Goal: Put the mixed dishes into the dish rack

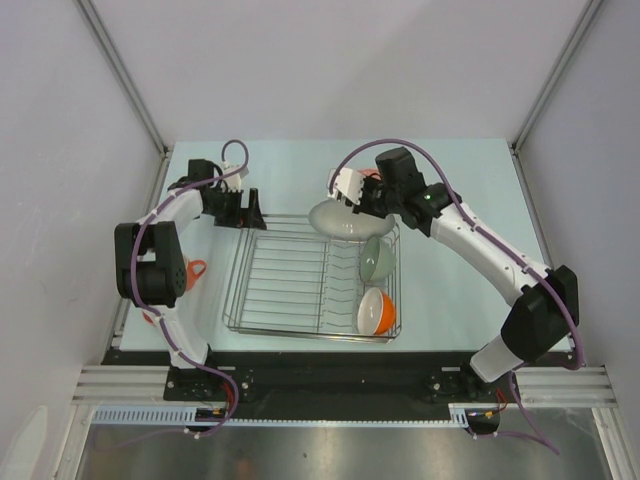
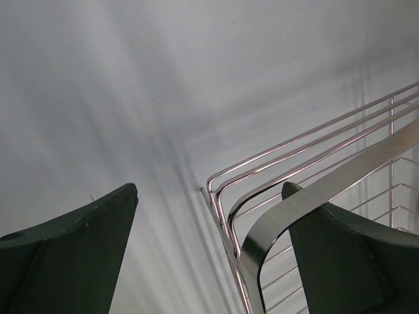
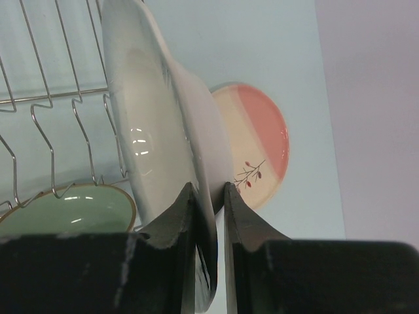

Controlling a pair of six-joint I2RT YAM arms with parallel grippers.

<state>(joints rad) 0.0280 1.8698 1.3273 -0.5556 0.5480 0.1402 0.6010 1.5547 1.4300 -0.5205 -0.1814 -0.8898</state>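
Inside dish rack (image 1: 285,280), sage green bowl (image 1: 377,257), orange-outside white-inside bowl (image 1: 376,312)

The pale worktop (image 1: 300,170) carries a wire dish rack (image 1: 315,275) at its middle. A pink-and-cream plate (image 3: 258,137) lies flat beyond it, and an orange mug (image 1: 192,268) sits at the left.

The chrome wire rack (image 1: 288,282) sits mid-table. A white bowl (image 1: 342,218) stands on edge over its far right corner, its rim pinched by the right gripper (image 3: 209,191). Inside, along the right side, a sage green bowl (image 1: 377,257) leans on edge, and an orange bowl (image 1: 376,312) with a white inside tilts near the front corner. A pink-and-cream plate (image 3: 258,140) with a leaf mark lies flat just beyond the rack. An orange mug (image 1: 194,268) sits well to the left.
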